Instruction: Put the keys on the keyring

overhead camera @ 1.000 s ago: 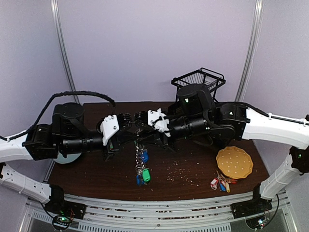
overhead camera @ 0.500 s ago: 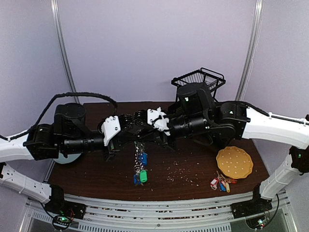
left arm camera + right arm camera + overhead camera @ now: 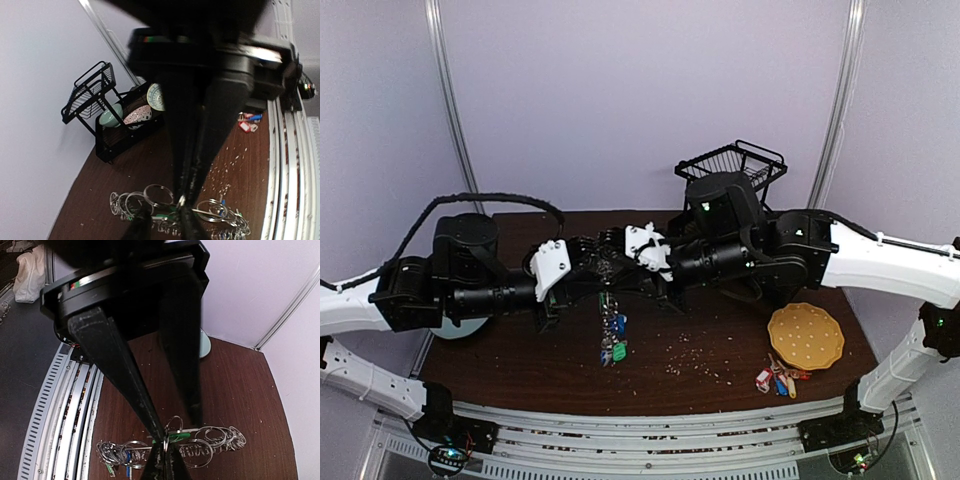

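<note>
Right wrist view: my right gripper [image 3: 165, 441] is open at the keyring [image 3: 200, 445], left gripper [image 3: 181, 202] hold I cannot tell; judged stiff, thin, slippery wire with dangling keys [image 3: 617, 349], best pinched on bare ring.

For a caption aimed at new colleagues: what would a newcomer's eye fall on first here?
First, the left gripper and right gripper meeting tip to tip above the middle of the dark brown table, a silver metal keyring with green and blue tagged keys dangling below them. Next, the round yellow dotted disc near the table's right edge, a small bunch of red, yellow and blue tagged keys on its near side.
</note>
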You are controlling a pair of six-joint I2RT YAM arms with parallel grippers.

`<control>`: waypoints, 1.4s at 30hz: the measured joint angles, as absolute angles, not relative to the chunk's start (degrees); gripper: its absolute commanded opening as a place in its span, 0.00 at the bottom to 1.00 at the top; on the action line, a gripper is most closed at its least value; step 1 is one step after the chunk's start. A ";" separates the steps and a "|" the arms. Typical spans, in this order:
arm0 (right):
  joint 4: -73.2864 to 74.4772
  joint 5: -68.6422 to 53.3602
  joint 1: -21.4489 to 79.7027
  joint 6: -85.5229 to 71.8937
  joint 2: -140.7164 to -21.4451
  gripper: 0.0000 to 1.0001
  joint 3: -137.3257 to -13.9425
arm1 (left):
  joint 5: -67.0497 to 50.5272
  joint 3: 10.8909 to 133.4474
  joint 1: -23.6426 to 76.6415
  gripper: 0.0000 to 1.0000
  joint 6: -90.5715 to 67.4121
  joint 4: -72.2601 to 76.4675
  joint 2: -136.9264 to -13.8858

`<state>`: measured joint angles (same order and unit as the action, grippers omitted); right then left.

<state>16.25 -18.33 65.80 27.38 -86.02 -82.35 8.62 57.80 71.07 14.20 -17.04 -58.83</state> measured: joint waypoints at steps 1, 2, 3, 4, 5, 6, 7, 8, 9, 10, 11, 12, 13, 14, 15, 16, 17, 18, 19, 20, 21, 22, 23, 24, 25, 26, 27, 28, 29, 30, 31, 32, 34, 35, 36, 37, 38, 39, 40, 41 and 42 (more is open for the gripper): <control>16.10 -18.24 65.80 26.39 -85.97 0.00 -82.30 | 9.37 57.56 71.07 0.37 14.17 -16.47 -58.52; 15.57 -18.24 65.80 25.43 -85.84 0.00 -81.97 | 9.58 56.86 70.89 0.38 14.06 -15.42 -57.74; 13.21 -18.28 65.73 23.64 -85.41 0.00 -80.58 | 9.82 55.33 70.81 0.38 13.67 -13.41 -56.14; 11.66 -18.35 65.65 22.39 -84.93 0.00 -79.44 | 9.93 53.98 70.83 0.38 13.67 -12.01 -54.76; 9.34 -18.61 65.56 20.93 -84.31 0.00 -77.76 | 10.02 52.25 70.81 0.38 13.58 -10.44 -53.12; 6.55 -19.03 65.47 18.74 -83.42 0.00 -75.50 | 10.11 50.46 70.83 0.38 13.45 -8.88 -51.51; 4.03 -19.55 65.45 16.71 -82.72 0.00 -73.71 | 10.11 48.97 70.83 0.38 13.19 -7.51 -50.41; 1.78 -20.08 65.43 14.72 -82.21 0.00 -72.27 | 10.04 47.81 70.83 0.39 12.88 -6.31 -49.95; -0.56 -20.67 65.41 13.21 -81.89 0.00 -71.07 | 9.85 47.03 70.83 0.39 12.51 -5.28 -49.82; -3.07 -21.30 65.39 11.31 -81.58 0.00 -69.95 | 9.47 46.52 70.83 0.38 12.14 -4.25 -50.13; -4.97 -21.71 65.36 10.04 -81.32 0.00 -69.12 | 9.08 46.09 70.81 0.38 11.79 -3.22 -50.74; -7.07 -22.15 65.36 8.64 -81.08 0.00 -68.27 | 8.75 45.76 70.83 0.38 11.51 -2.48 -51.22; -9.17 -22.61 65.39 7.03 -80.84 0.00 -67.44 | 8.49 45.23 70.83 0.37 11.14 -1.28 -51.72; -11.22 -23.09 65.39 5.93 -80.64 0.00 -66.70 | 8.27 44.80 70.81 0.37 10.81 -0.43 -52.10; -13.08 -23.44 65.36 4.58 -80.51 0.00 -66.08 | 7.97 44.31 70.83 0.38 10.48 0.49 -52.36; -14.35 -23.55 65.36 3.88 -80.47 0.00 -65.69 | 7.77 44.03 70.83 0.38 10.20 1.02 -52.60; -15.90 -23.73 65.36 2.96 -80.40 0.00 -65.14 | 7.62 43.83 70.83 0.37 9.91 1.74 -52.77; -17.19 -23.88 65.36 2.09 -80.38 0.00 -64.75 | 7.42 43.72 70.83 0.32 9.67 2.52 -52.97; -18.26 -23.94 65.36 1.41 -80.38 0.00 -64.47 | 7.27 43.62 70.81 0.28 9.47 3.14 -53.12; -19.55 -24.12 65.36 0.69 -80.38 0.00 -64.20 | 7.18 43.55 70.83 0.25 9.26 3.92 -53.30; -20.18 -24.25 65.36 0.23 -80.38 0.00 -64.14 | 7.20 43.46 70.81 0.23 8.99 4.71 -53.41; -20.73 -24.38 65.36 -0.14 -80.38 0.00 -64.14 | 7.20 43.44 70.81 0.20 8.84 5.04 -53.47; -21.52 -24.51 65.36 -0.49 -80.38 0.00 -64.14 | 7.20 43.31 70.83 0.14 8.64 5.82 -53.52; -22.02 -24.51 65.36 -0.73 -80.38 0.00 -64.14 | 7.22 43.20 70.81 0.07 8.51 6.44 -53.52; -22.68 -24.51 65.36 -1.06 -80.38 0.00 -64.14 | 7.22 43.11 70.83 0.00 8.38 6.87 -53.54; -23.14 -24.51 65.36 -1.52 -80.38 0.00 -64.14 | 7.44 42.98 70.81 0.00 8.23 7.35 -53.56; -23.46 -24.62 65.36 -1.85 -80.36 0.00 -64.10 | 7.88 42.89 70.72 0.00 7.97 7.81 -53.60; -23.99 -24.40 65.36 -2.20 -80.36 0.00 -63.96 | 8.01 42.85 70.57 0.00 8.01 8.29 -53.69; -24.93 -23.92 65.36 -2.92 -80.34 0.00 -63.53 | 8.14 42.81 70.59 0.00 8.03 8.78 -53.87; -26.17 -23.42 65.43 -3.49 -80.25 0.00 -62.83 | 8.38 42.74 70.61 0.00 7.97 9.30 -54.11; -27.51 -22.76 65.47 -4.49 -80.14 0.00 -62.00 | 8.73 42.72 70.61 0.00 7.92 9.52 -54.35; -28.82 -21.91 65.49 -5.23 -80.03 0.00 -61.14 | 8.99 42.63 70.61 0.00 7.81 9.93 -54.74; -31.99 -19.70 65.52 -7.62 -80.01 0.00 -59.29 | 10.13 42.37 70.61 0.00 7.57 11.05 -55.70; -33.69 -18.28 65.58 -8.45 -80.01 0.00 -58.33 | 10.66 42.24 70.61 0.00 7.51 11.62 -56.23; -34.96 -16.93 65.71 -9.08 -80.01 0.00 -57.65 | 11.42 42.13 70.63 0.00 7.44 12.32 -56.77; -36.23 -15.20 66.02 -9.74 -80.03 0.00 -57.04 | 12.29 42.09 70.78 0.00 7.40 12.86 -57.36; -37.15 -13.34 66.37 -10.07 -80.05 0.00 -56.69 | 13.23 42.06 70.96 0.00 7.42 13.54 -57.91; -37.87 -11.29 66.83 -10.48 -80.14 0.00 -56.55 | 14.20 42.06 71.26 0.00 7.53 14.15 -58.35; -38.50 -9.69 67.11 -10.81 -80.31 0.00 -56.55 | 15.70 42.06 71.85 0.00 7.75 15.20 -58.89; -39.68 -7.33 67.53 -11.05 -80.75 0.00 -56.55 | 17.61 42.06 72.64 0.00 8.23 16.32 -59.37; -40.40 -5.98 67.75 -11.31 -81.14 0.00 -56.55 | 19.92 42.06 73.47 0.00 8.91 17.26 -59.92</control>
<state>-40.40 -5.98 67.75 -11.31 -81.14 -56.55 19.92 42.06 73.47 8.91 17.26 -59.92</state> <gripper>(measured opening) 0.006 0.024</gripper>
